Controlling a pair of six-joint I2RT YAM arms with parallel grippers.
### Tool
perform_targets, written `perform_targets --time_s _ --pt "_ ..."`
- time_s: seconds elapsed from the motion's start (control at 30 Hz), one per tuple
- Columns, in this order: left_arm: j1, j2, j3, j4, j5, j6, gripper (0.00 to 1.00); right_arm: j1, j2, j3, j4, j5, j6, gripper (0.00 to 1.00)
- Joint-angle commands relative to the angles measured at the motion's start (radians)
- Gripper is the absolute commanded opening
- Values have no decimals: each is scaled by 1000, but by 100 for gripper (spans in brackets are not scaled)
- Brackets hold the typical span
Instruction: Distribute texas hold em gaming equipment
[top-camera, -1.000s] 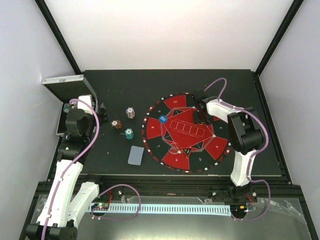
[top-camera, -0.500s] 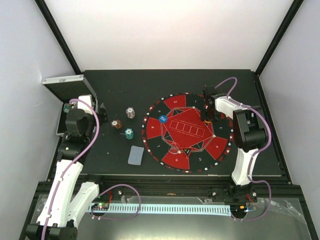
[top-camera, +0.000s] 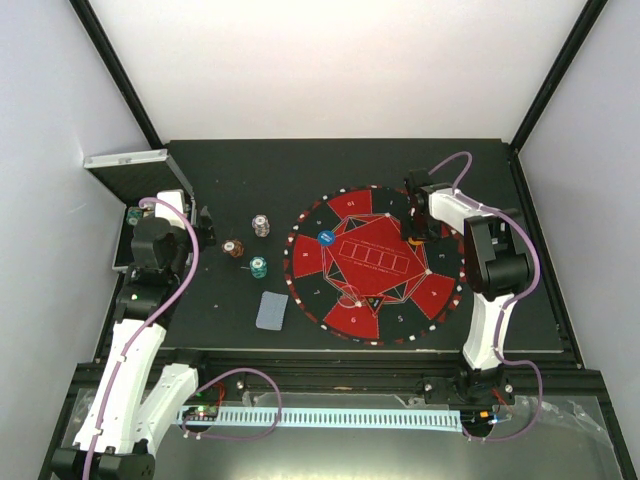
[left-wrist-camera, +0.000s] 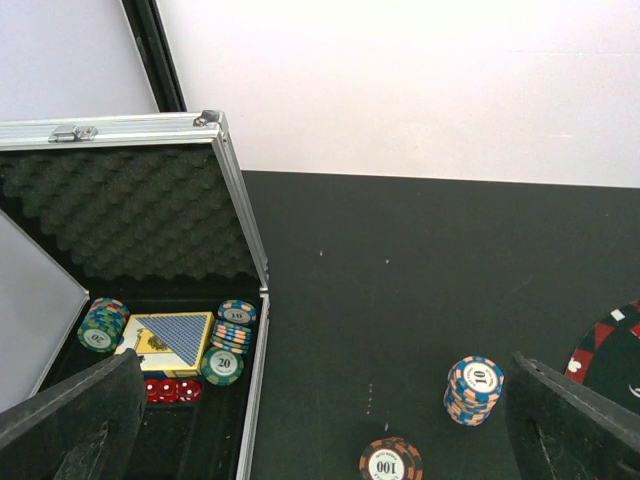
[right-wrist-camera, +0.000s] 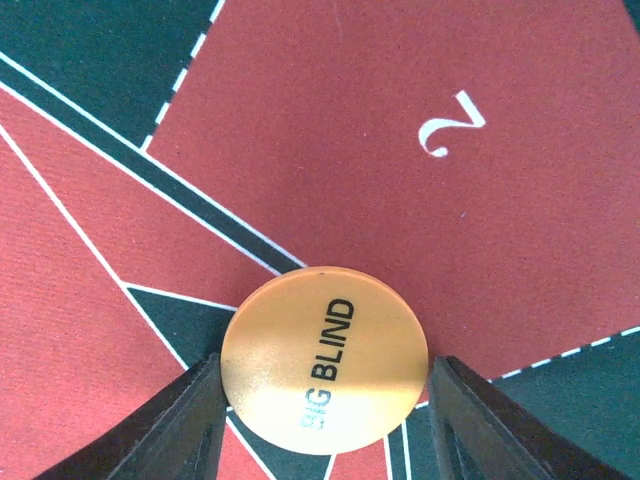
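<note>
My right gripper (right-wrist-camera: 325, 378) is shut on an orange "BIG BLIND" button disc (right-wrist-camera: 325, 350), holding it just over the red sector marked 2 of the round mat (right-wrist-camera: 330, 130). In the top view this gripper (top-camera: 414, 226) is at the mat's upper right. A blue disc (top-camera: 325, 237) lies on the mat's left side. Three chip stacks, grey (top-camera: 261, 224), red-brown (top-camera: 233, 249) and teal (top-camera: 259, 267), stand left of the mat, with a grey-blue card (top-camera: 271, 310) below them. My left gripper (top-camera: 204, 226) is open and empty beside the case; its wrist view shows the "10" stack (left-wrist-camera: 473, 390) and the "100" stack (left-wrist-camera: 391, 461).
The silver case (left-wrist-camera: 242, 215) stands open at the far left and holds more chips (left-wrist-camera: 226, 345), a card deck (left-wrist-camera: 172, 338) and red dice (left-wrist-camera: 172, 390). The round red-and-black mat (top-camera: 352, 205) fills the table's middle right.
My right gripper has moved a little to the right over the mat's upper right. The left arm has not moved.
</note>
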Motion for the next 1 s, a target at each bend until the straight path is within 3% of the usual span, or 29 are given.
perform_targets --time_s 0.0,0.13,0.43,0.73,0.97 --pt "-7 -2 2 14 3 -3 99 -10 24 2 22 20 -9 59" --pt "-8 -3 2 13 -2 -2 99 -10 -15 -31 57 -9 -22 73" --pt "-10 1 6 8 4 -3 99 -10 -134 -63 73 -86 -48 92" --pt "-28 59 12 -4 35 -16 99 -11 -431 -164 86 -228 -78 95" --pt "-26 271 91 -111 39 -106 99 -8 -601 -235 108 -303 -35 95"
